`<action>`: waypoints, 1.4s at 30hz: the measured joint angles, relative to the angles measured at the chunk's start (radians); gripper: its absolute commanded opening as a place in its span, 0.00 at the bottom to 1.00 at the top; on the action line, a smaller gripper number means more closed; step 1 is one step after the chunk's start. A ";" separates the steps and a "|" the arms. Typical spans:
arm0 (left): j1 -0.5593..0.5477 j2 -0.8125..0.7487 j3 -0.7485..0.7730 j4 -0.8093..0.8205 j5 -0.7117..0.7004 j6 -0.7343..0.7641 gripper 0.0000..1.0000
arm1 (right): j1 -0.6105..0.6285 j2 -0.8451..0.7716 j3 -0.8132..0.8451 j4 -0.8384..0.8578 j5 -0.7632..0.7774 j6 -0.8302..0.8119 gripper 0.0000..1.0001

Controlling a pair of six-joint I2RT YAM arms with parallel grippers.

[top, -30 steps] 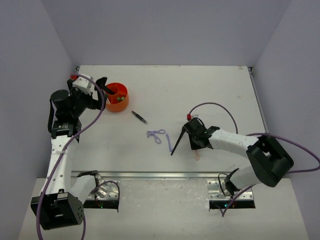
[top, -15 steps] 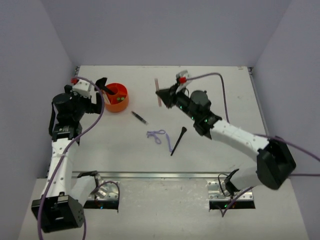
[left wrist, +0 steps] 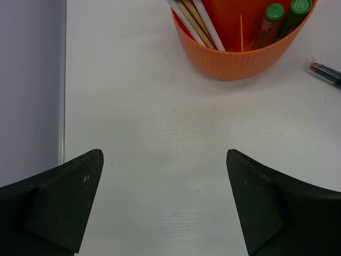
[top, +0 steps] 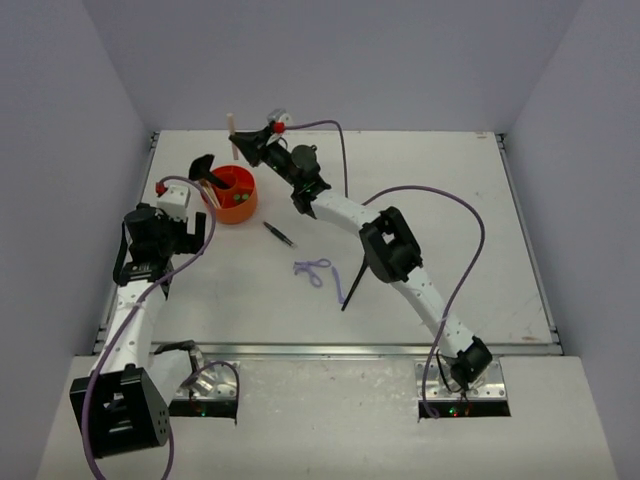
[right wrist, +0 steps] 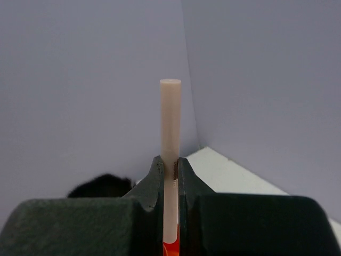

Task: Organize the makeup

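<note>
While the white table (top: 450, 200) takes up most of the overhead frame, all the action is bunched in its upper left. Right arm is stretched way across there, and the right gripper (right wrist: 170, 165) is clamped tight on a pale stick (right wrist: 170, 117), held upright. There's a bit of orange showing below between its fingers.

Left gripper (left wrist: 165, 160) is spread wide with nothing in it, hanging over bare table, with the orange tub (left wrist: 240, 64) just ahead at the top of its wrist view.

A black brush (top: 205, 167) pokes out of the tub's left side. The lilac looped tool (top: 312, 270) lies flat around the middle of the table, well apart from the tub. The dark pencil (top: 279, 233) is lying between the two, closer to the tub. Inside the tub, thin pale sticks (left wrist: 197, 21) lean on the left, and two green tubes (left wrist: 274, 13) sit on the right.
</note>
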 measured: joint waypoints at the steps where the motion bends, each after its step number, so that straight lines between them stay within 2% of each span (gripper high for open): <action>1: 0.001 0.014 -0.001 0.011 -0.001 -0.001 0.98 | 0.001 0.045 0.032 -0.010 0.004 -0.002 0.00; 5: 0.005 0.051 -0.010 0.034 -0.003 -0.003 0.98 | 0.008 0.143 0.049 -0.034 0.021 -0.008 0.00; 13: 0.006 0.058 -0.031 0.060 -0.002 -0.003 0.98 | 0.020 0.150 -0.040 0.016 0.031 -0.014 0.02; 15: 0.006 0.057 -0.031 0.063 -0.001 -0.003 0.98 | 0.020 0.140 -0.092 0.029 0.032 -0.015 0.11; 16: 0.006 0.057 -0.031 0.064 -0.001 -0.003 0.98 | 0.019 0.132 -0.117 0.039 0.033 -0.017 0.20; 25: 0.006 0.055 -0.031 0.062 0.013 -0.006 0.98 | 0.025 -0.030 -0.293 0.065 0.022 -0.042 0.48; 30: 0.006 0.040 -0.031 0.052 0.018 -0.006 0.98 | 0.026 -0.156 -0.351 0.094 0.000 -0.045 0.56; 35: 0.006 0.001 -0.031 0.037 0.018 -0.003 0.98 | 0.028 -0.385 -0.614 0.108 0.033 -0.069 0.73; 37: 0.006 -0.015 -0.031 0.033 0.017 -0.003 0.98 | 0.030 -0.483 -0.738 0.044 0.065 -0.093 0.79; 39: 0.006 -0.029 -0.031 0.033 0.017 -0.002 0.98 | 0.030 -0.557 -0.805 -0.094 0.098 -0.126 0.83; 42: 0.006 -0.039 -0.031 0.033 0.017 -0.003 0.98 | 0.030 -0.600 -0.779 -0.378 0.132 -0.171 0.94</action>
